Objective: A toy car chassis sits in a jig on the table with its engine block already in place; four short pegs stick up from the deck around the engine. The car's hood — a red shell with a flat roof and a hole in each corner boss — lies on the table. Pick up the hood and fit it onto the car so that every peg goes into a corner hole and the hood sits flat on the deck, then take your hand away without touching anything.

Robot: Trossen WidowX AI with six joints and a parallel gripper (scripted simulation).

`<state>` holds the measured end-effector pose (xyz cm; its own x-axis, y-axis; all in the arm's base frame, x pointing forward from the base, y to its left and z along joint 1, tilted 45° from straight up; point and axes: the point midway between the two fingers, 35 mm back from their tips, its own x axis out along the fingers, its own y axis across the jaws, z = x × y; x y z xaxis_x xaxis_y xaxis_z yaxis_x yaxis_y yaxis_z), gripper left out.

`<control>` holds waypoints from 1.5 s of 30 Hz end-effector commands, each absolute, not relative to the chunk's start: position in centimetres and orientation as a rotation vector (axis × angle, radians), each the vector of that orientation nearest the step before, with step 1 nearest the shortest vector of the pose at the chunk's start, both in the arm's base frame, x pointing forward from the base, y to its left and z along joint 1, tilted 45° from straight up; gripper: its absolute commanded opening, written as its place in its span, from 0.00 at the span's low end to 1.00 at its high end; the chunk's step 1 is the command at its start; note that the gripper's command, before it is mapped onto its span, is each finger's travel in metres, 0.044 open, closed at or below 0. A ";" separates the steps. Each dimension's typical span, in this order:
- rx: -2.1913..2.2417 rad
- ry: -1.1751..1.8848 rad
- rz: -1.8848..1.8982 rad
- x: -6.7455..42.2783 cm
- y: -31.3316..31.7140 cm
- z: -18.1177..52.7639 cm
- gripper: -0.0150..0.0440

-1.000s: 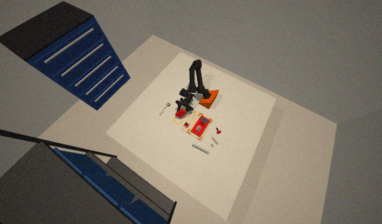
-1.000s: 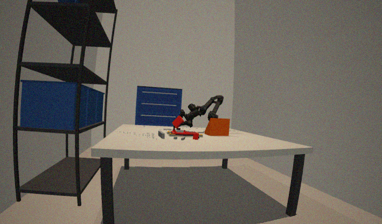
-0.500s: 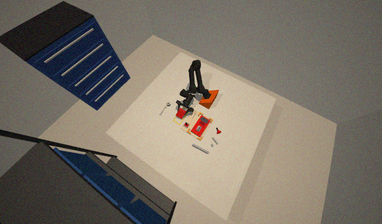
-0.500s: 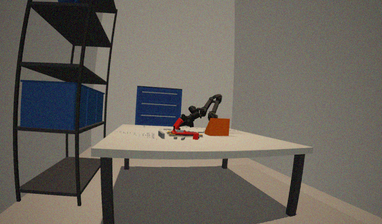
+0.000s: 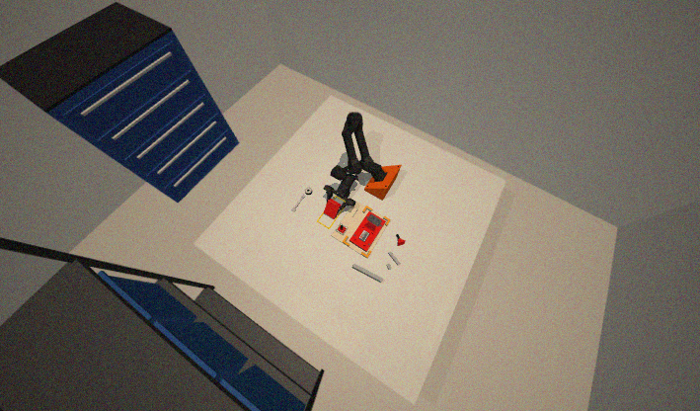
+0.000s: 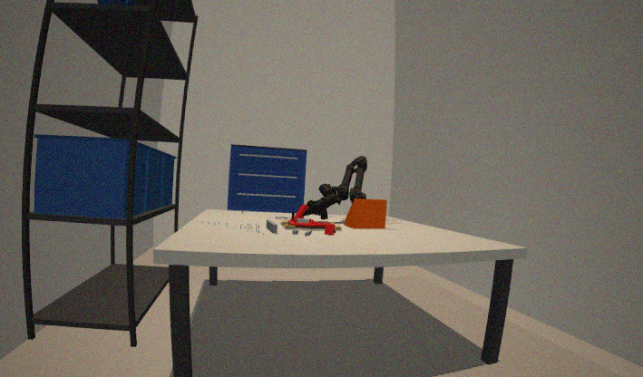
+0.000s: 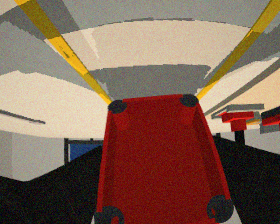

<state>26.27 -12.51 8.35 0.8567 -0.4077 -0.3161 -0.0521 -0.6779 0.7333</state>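
The gripper [image 5: 337,201] pinches the red hood [image 5: 332,206], holding it tilted above the table [image 5: 271,265]. The hood hangs just beside the car chassis [image 5: 366,232] in its jig [image 5: 386,220], not over it.

hood [image 7: 157,163] clamped in jaws | four corner holes visible | yellow outline [image 7: 64,50] beyond

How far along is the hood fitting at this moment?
Done: the pickup. The gripper is shut on the red hood, all four corner holes showing in the wrist view. In hand: carrying it; it hangs tilted beside the chassis rather than over it. Left: line it up over the engine block, lower it onto the pegs until flat, release and withdraw.
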 end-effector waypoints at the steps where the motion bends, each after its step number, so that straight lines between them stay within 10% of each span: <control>1: 2.250 -0.336 -0.613 26.2 -12.6 8.3 0.25; 19: 2.260 -0.332 -0.599 26.3 -12.5 8.4 1.00; 45: 2.296 -0.337 -0.632 21.4 -6.0 13.9 1.00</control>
<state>21.17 -5.89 14.15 0.8496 -0.4073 -0.3352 -0.0628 -0.7091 0.7023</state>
